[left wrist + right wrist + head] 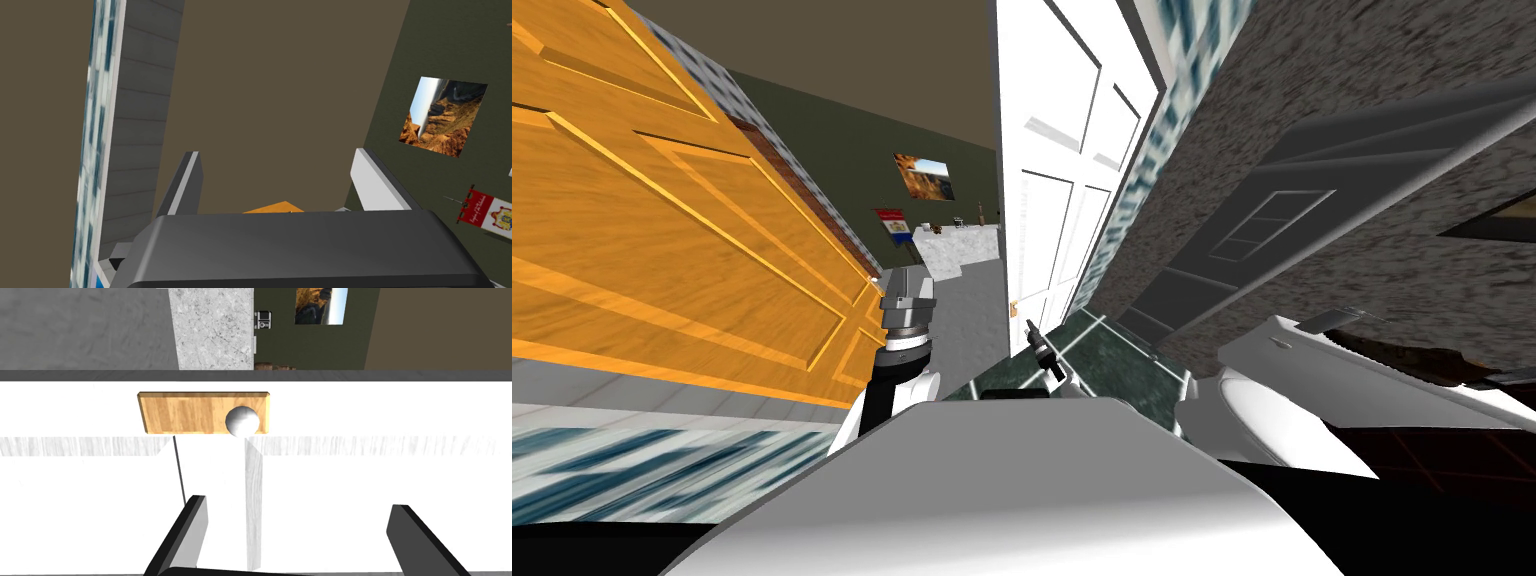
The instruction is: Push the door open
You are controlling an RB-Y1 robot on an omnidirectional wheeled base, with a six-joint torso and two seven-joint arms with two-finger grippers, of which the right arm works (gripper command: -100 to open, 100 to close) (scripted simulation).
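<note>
White and panelled, the door [1057, 150] stands straight ahead of me, turned nearly edge-on in the head view, with a gap to its left through which a further room shows; I judge it partly open already, with more swing needed. On its face, close to the free edge, a pale round knob [242, 421] sits on a wooden plate [185, 413]. The right pincer [299, 504] is just short of the door, a little back from the knob, its two blades spread wide with nothing between them; I cannot tell whether the tips touch the panel. To push well, I would press on the flat panel beside the knob, where the leverage is best, rather than let a blade catch the knob or the plate. The push should go square into the face and follow the door's arc, so that the tips do not slide off the edge. The left pincer [909, 285] is held up near an orange wooden door [662, 230] on my left, its blades likewise apart and empty.
</note>
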